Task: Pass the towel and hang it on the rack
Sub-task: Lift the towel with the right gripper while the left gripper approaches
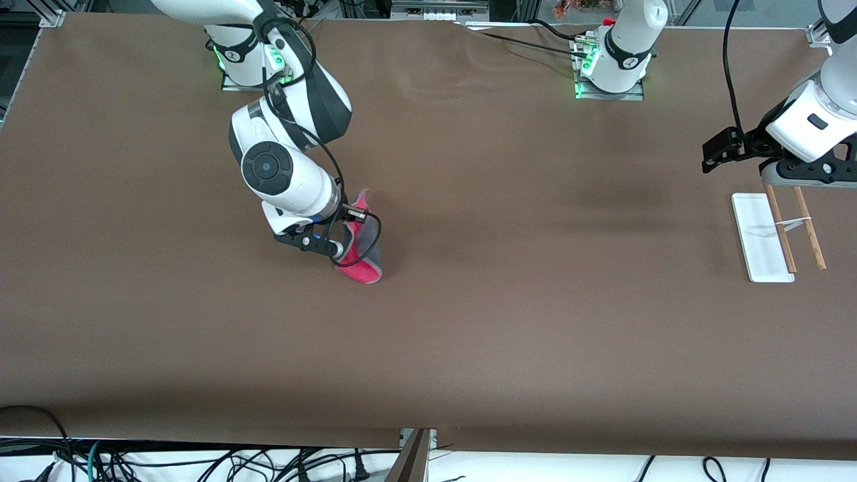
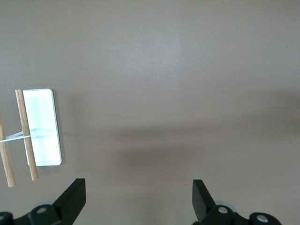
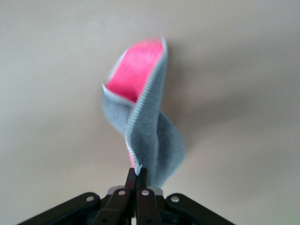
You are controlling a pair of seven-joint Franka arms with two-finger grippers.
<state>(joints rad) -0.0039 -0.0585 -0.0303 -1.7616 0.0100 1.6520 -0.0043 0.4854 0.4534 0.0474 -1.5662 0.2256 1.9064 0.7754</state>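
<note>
Right gripper [image 1: 340,249], fingers clamped on 1 corner of the towel [image 1: 362,258], lifts it over the table's right-arm end. Left gripper [image 1: 793,175], fingers apart, waits above the rack [image 1: 763,241], at 3 o'clock from the towel. Judged progress: pickup done; 2 steps remain, handover and hanging.
</note>
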